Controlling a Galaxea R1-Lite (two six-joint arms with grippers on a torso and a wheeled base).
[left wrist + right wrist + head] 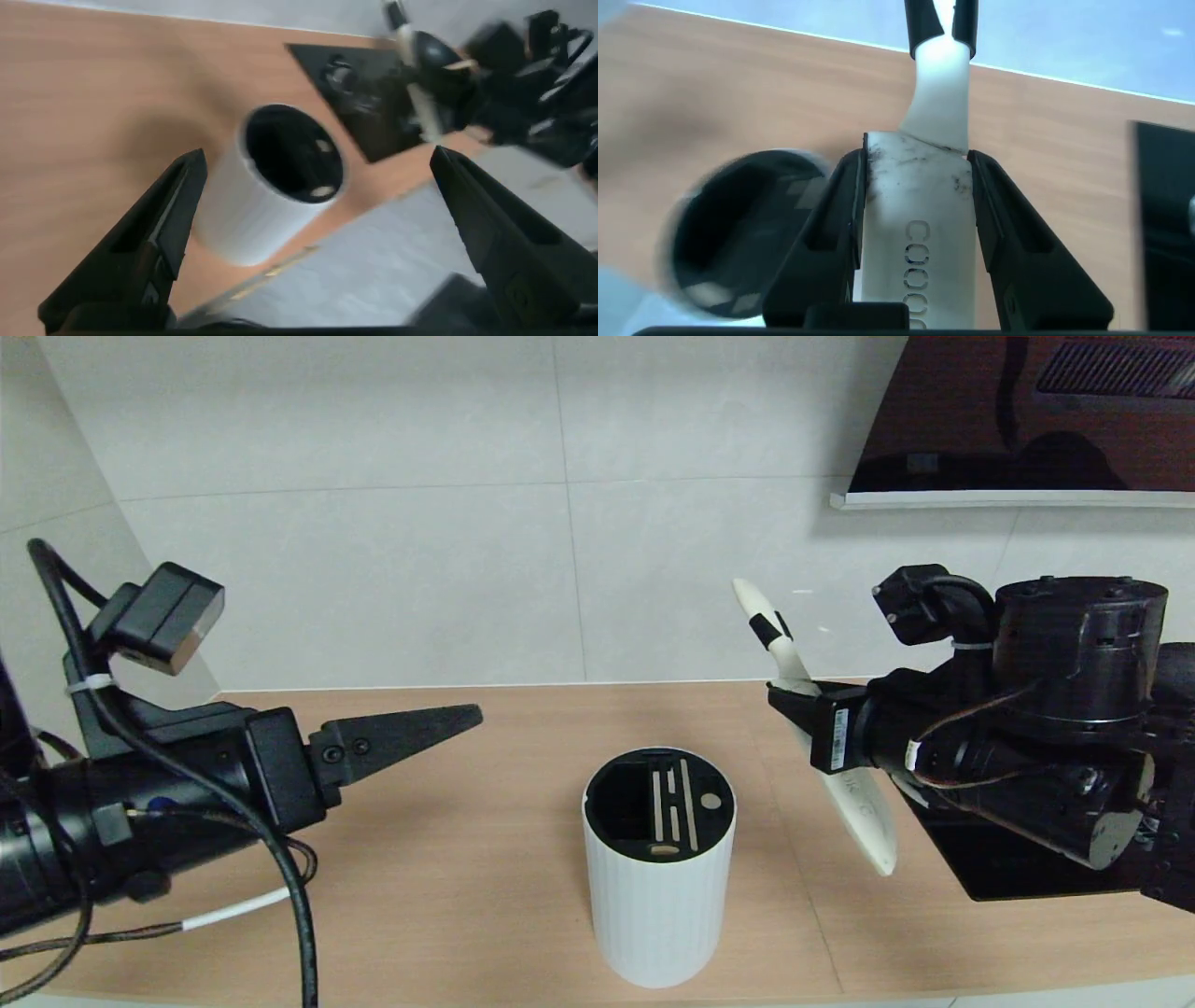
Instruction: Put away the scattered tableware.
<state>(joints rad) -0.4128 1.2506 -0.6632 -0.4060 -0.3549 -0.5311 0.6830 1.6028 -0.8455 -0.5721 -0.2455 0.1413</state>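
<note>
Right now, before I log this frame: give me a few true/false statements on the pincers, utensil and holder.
1. The right pincer is shut on the white utensil. True.
2. The white utensil stands in the white holder. False: it is outside the holder, off to its right, gripped by the right pincer.
3. The left pincer holds a spoon. False: it is open and empty.
4. The white holder stands upright on the wooden counter. True.

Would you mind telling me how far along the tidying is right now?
Nothing looks stored yet: the white holder shows no handles sticking out. In hand: the right gripper is shut on a white knife, beside the holder. The left gripper is open, empty. Left: dropping the knife in.
</note>
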